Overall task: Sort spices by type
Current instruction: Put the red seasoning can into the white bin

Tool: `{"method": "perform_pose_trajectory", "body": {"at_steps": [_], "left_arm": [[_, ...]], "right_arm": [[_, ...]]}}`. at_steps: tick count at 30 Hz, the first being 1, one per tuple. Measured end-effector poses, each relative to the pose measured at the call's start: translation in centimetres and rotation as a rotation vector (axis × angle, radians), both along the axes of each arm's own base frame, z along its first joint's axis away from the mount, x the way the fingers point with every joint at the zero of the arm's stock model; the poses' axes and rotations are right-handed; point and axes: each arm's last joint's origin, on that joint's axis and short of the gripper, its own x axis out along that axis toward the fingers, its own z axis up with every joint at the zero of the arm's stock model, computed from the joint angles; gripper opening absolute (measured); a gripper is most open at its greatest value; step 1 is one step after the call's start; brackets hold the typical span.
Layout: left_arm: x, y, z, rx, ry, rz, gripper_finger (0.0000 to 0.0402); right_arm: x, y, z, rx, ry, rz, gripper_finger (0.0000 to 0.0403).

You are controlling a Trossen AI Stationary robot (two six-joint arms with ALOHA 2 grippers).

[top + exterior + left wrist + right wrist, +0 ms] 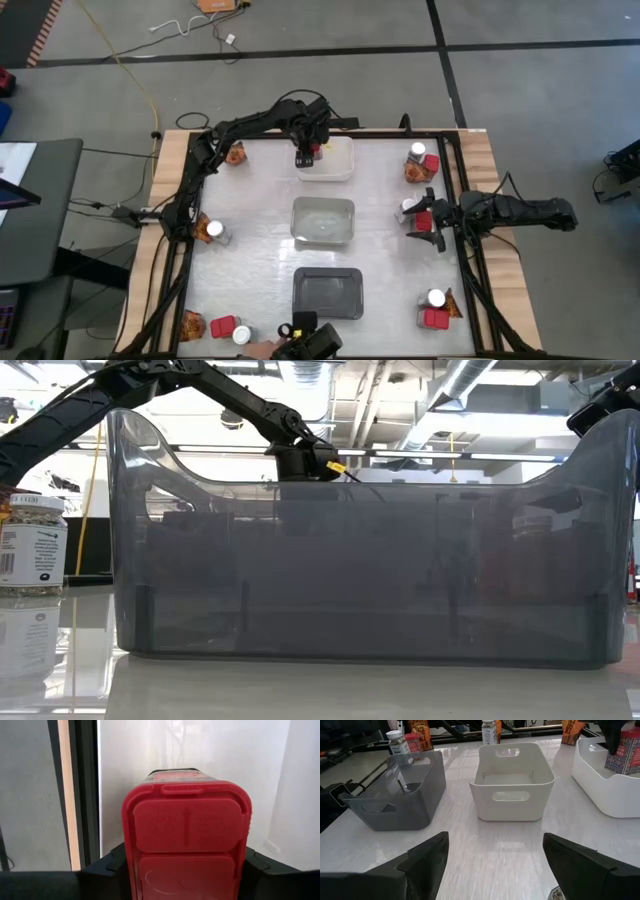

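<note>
Left gripper (305, 157) clamped on red spice container (187, 840), suspended over white tray (343, 170) at far table edge. Right gripper (495, 865) wide open, empty. Risk: off-centre release, container catching rim, toppling outside.

Red container (186, 840) bottom cut off; jar (30, 545) partly out of frame, left.

Trays: three, i.e. white tray (345, 172), clear tray (322, 205), dark grey tray (328, 272). 
Red boxy containers (186, 835): five. One is in the left pincer (308, 156), one is just beside the right pincer (432, 230), and three are farther off. 
Jars (418, 150) with white lids: five, one beside the right pincer. 
Orange-brown packets (235, 155): four sure. A possible fifth is on the left pincer's side of the bench; cannot tell.
</note>
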Motion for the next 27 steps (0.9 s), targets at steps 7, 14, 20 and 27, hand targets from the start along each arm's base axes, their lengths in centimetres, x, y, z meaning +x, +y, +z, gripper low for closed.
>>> {"method": "perform_pose_trajectory", "body": {"at_steps": [7, 14, 20, 27], "left_arm": [[-0.22, -0.12, -0.07, -0.007, 0.028, -0.004, 0.0207], [-0.21, -0.12, -0.06, -0.006, 0.027, 0.002, 0.0207], [-0.21, -0.12, -0.06, -0.007, 0.026, 0.006, 0.0241], [-0.11, -0.07, -0.02, -0.002, 0.016, 0.006, 0.0274]], "right_arm": [[0.0, 0.0, 0.0, 0.0, 0.0, 0.0, 0.0352], [0.0, 0.0, 0.0, 0.0, 0.0, 0.0, 0.0352], [0.0, 0.0, 0.0, 0.0, 0.0, 0.0, 0.0352], [0.0, 0.0, 0.0, 0.0, 0.0, 0.0, 0.0352]]}}
